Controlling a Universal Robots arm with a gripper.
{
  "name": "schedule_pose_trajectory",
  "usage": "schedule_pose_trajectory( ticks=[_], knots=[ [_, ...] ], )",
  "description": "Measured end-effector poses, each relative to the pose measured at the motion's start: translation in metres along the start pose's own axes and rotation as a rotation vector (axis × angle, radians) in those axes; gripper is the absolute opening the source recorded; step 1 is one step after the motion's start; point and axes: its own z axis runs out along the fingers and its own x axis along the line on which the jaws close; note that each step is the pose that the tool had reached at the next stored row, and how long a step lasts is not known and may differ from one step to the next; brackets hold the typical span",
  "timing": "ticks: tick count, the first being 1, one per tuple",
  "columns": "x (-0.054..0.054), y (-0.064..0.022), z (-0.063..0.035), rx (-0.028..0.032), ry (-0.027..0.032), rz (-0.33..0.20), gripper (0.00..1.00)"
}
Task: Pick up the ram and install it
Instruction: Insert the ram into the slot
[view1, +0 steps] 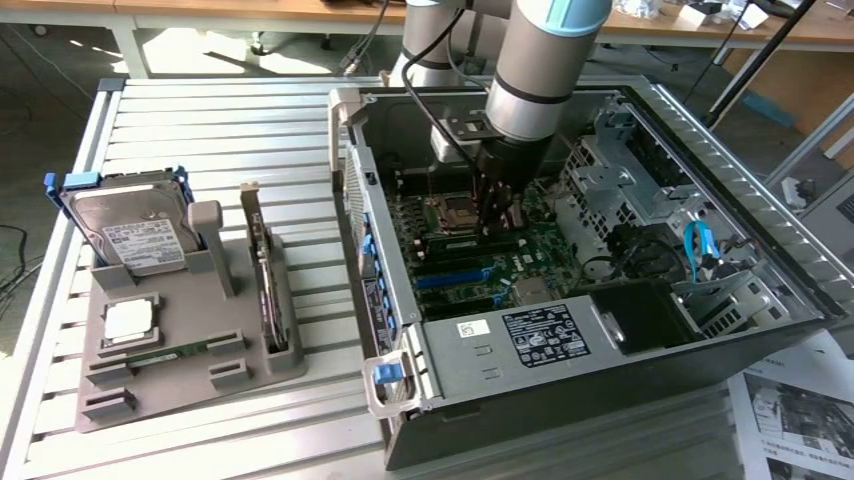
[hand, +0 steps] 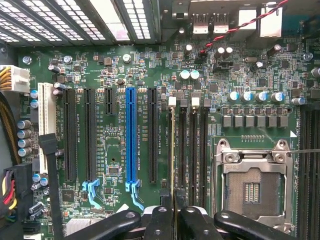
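Ram (hand: 173, 150), edge-on and thin, is pinched in the nearly closed hand (hand: 173, 202) at the memory slots (hand: 192, 150), faces hidden.

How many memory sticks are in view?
2. One stick stands on edge in the gray tray; the held stick is edge-on in the gripper. More may be hidden.

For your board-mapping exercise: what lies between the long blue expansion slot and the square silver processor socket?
In the wrist view: one long black expansion slot, then the black memory slots, with the thin ram stick edge-on at the first.
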Motion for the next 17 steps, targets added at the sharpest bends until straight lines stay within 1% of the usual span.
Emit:
schedule_pose_trajectory(
  ticks=[3,9,17],
  knots=[
    [-0.0001,-0.0001,-0.0011,0.0004,-0.0008,0.0,0.13],
    [0.0002,0.0,-0.0062,0.0001,-0.0002,0.0,0.13],
    [0.0006,-0.0006,-0.0062,-0.0003,0.0,0.0,0.13]
  ],
)
